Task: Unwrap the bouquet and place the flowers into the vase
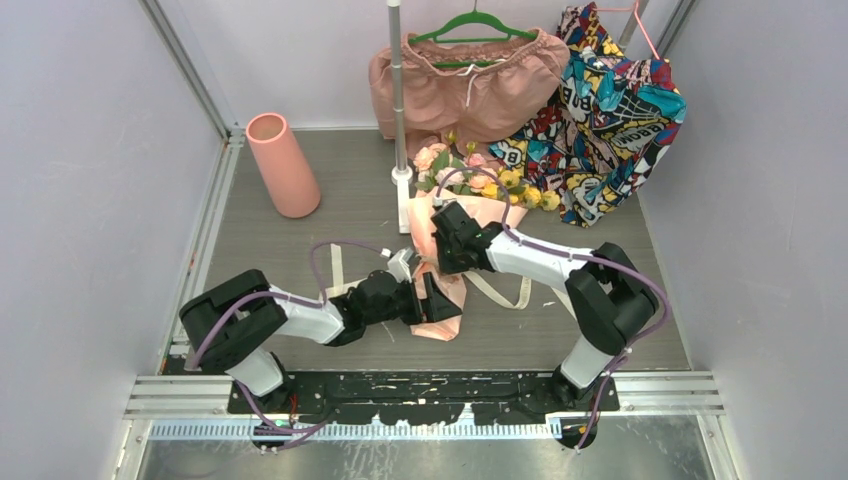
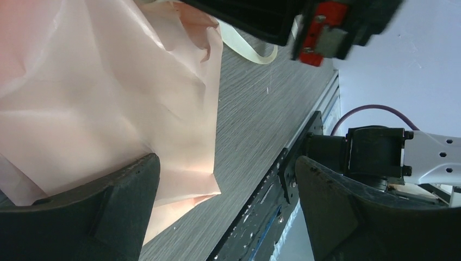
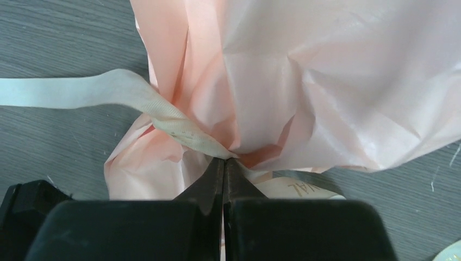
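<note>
Top external: pale pink paper-cone bouquet (image 1: 478,210) flat on grey wood-grain table (image 1: 300,260), mid-table; pink and yellow flowers (image 1: 470,175) pointing toward far wall; tall salmon-pink tapered vase (image 1: 283,165) upright at far left, well apart from bundle; left gripper (image 1: 425,298) at cone's narrow end, right gripper (image 1: 438,265) over its waist.

Left wrist: jaws wide apart; crumpled paper (image 2: 108,98) beside one finger; nothing clamped.

Right wrist: jaws pressed together, tips at cream ribbon (image 3: 108,89) cinching the paper; caught or merely touching, cannot tell.

In the top view the right gripper (image 3: 224,161) covers much of the bouquet's paper cone (image 1: 484,211) (stems hidden inside). Whether its tips pinch ribbon (image 3: 179,128) or paper is unclear.
</note>
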